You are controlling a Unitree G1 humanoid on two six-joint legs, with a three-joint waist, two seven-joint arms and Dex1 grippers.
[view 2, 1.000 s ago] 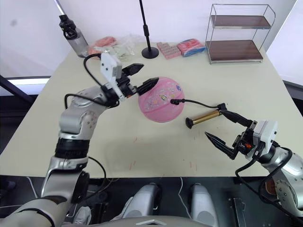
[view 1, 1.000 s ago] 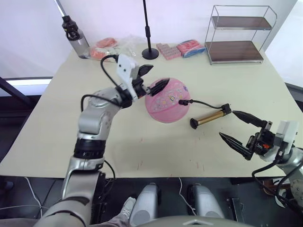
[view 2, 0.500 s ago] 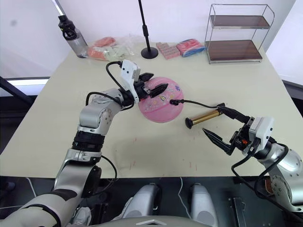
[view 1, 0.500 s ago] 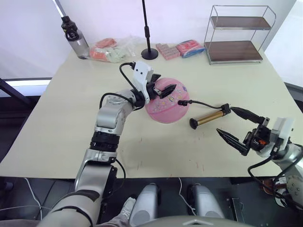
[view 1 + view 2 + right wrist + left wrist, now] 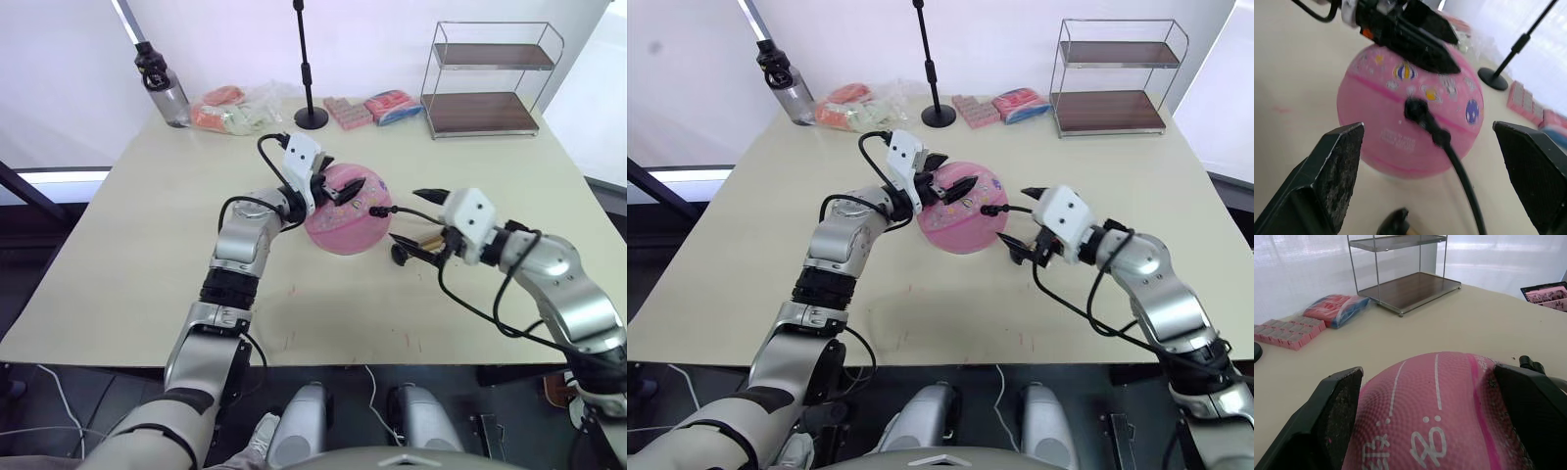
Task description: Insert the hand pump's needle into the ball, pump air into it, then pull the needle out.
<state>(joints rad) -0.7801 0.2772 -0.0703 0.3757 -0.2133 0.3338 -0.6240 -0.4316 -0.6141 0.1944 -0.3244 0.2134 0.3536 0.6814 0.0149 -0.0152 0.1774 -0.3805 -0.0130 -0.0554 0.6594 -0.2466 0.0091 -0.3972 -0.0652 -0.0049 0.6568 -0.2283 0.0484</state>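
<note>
Since the earlier frame: right gripper [image 5: 1027, 226] has travelled from the table's near right edge inward to the pump; left gripper [image 5: 337, 183] has settled onto the ball. Left gripper: fingers spread, straddling the top of the ball [image 5: 345, 211]. Ball: pink, mid-table [image 5: 147, 225], black needle fitting [image 5: 1415, 109] seated in its side. Hand pump [image 5: 419, 242]: lying just right of the ball, hose arching to the fitting. Right gripper: fingers spread wide, hovering over the pump's near end.
</note>
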